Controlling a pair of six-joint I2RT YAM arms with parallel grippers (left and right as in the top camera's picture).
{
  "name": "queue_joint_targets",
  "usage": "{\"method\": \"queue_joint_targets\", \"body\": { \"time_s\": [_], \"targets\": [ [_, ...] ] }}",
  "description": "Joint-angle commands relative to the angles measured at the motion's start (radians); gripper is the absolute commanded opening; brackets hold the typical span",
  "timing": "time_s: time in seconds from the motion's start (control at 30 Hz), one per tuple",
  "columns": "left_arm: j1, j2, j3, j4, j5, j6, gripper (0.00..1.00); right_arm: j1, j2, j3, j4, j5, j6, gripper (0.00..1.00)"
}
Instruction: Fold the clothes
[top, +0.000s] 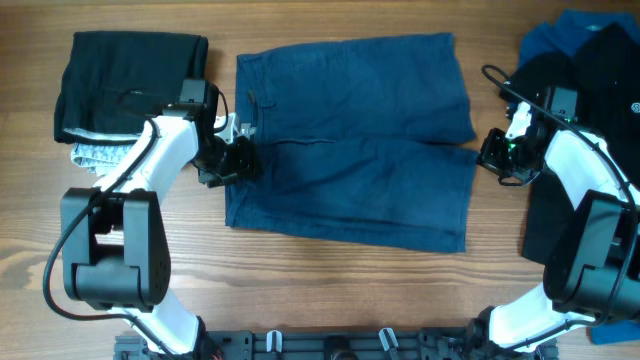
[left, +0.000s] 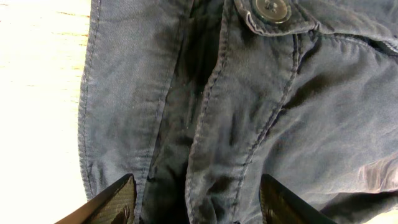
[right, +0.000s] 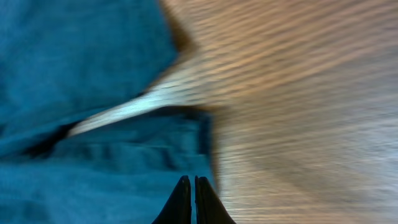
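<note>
Shorts (top: 350, 140) lie flat mid-table, waistband towards the left arm. Your left gripper (left: 199, 202) stands released, jaws astride the fly seam near the button (left: 269, 9). Your right gripper (right: 189, 200) is clenched at a leg hem; whether cloth is pinched cannot be told. Fabric judged soft, limp, light: grip seams or hems. Folded black garment (top: 130, 70) crowds the left; bare table (top: 350, 300) towards the arm bases offers room.
</note>
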Motion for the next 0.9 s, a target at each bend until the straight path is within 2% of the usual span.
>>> {"method": "queue_joint_targets", "body": {
  "time_s": [0.0, 0.17, 0.27, 0.5, 0.6, 0.67, 0.8, 0.87],
  "targets": [
    [-0.002, -0.005, -0.005, 0.012, 0.008, 0.016, 0.62, -0.002, 0.012, -0.031, 0.044, -0.071, -0.021, 0.04],
    [-0.002, -0.005, -0.005, 0.019, 0.008, 0.016, 0.61, 0.000, 0.013, -0.172, 0.172, -0.084, -0.020, 0.04],
    [-0.002, -0.005, -0.005, 0.020, 0.009, 0.016, 0.61, 0.011, 0.013, -0.174, 0.171, -0.065, -0.018, 0.04],
    [-0.002, -0.005, -0.005, 0.020, 0.009, 0.016, 0.61, 0.011, 0.013, -0.174, 0.083, 0.378, 0.145, 0.04],
    [-0.002, -0.005, -0.005, 0.019, 0.008, 0.016, 0.61, 0.011, 0.013, -0.173, 0.086, 0.387, 0.147, 0.04],
    [-0.002, -0.005, -0.005, 0.019, 0.008, 0.016, 0.61, 0.011, 0.012, -0.156, 0.089, 0.331, 0.127, 0.04],
    [-0.002, -0.005, -0.005, 0.019, 0.009, 0.016, 0.61, 0.014, 0.011, 0.039, -0.096, -0.087, 0.018, 0.04],
    [-0.003, -0.005, -0.005, 0.019, 0.009, 0.016, 0.61, 0.024, 0.011, 0.039, -0.102, -0.156, -0.003, 0.04]
  ]
}}
